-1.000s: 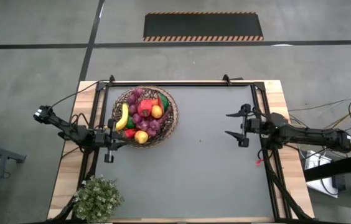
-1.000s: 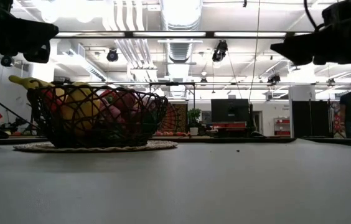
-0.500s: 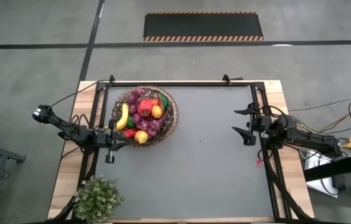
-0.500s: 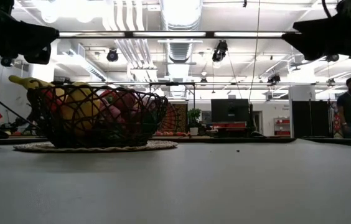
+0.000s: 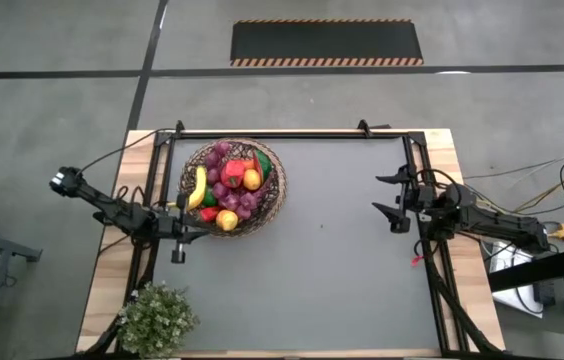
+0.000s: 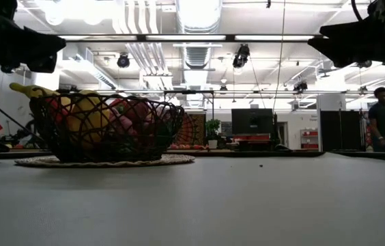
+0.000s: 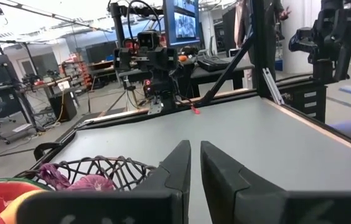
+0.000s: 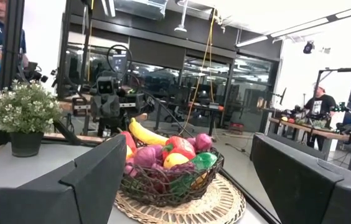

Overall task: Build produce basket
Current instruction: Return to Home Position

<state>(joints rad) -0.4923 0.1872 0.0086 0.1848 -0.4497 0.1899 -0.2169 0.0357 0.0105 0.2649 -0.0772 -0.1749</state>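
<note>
The dark wicker basket (image 5: 232, 187) stands on a round woven mat (image 6: 104, 161) at the table's far left. It is heaped with produce (image 5: 230, 188): a yellow banana (image 5: 198, 188), purple grapes, red and green peppers, orange and yellow fruits. The right wrist view shows the same basket (image 8: 169, 180) and produce (image 8: 163, 152). My left gripper (image 5: 178, 236) hovers just off the basket's near-left rim, shut and empty, also seen as my left gripper (image 7: 194, 163) in its wrist view. My right gripper (image 5: 392, 198) hangs open and empty above the table's right side, its fingers wide apart around (image 8: 188, 180).
A small green potted plant (image 5: 157, 318) stands at the table's near-left corner. Dark frame rails (image 5: 292, 133) run along the far and side edges. The grey table top (image 5: 322, 270) between the arms is bare. A person (image 6: 383, 119) stands in the room beyond.
My right gripper has drawn back toward the table's right edge, staying open and empty. The basket and the produce have not moved.
</note>
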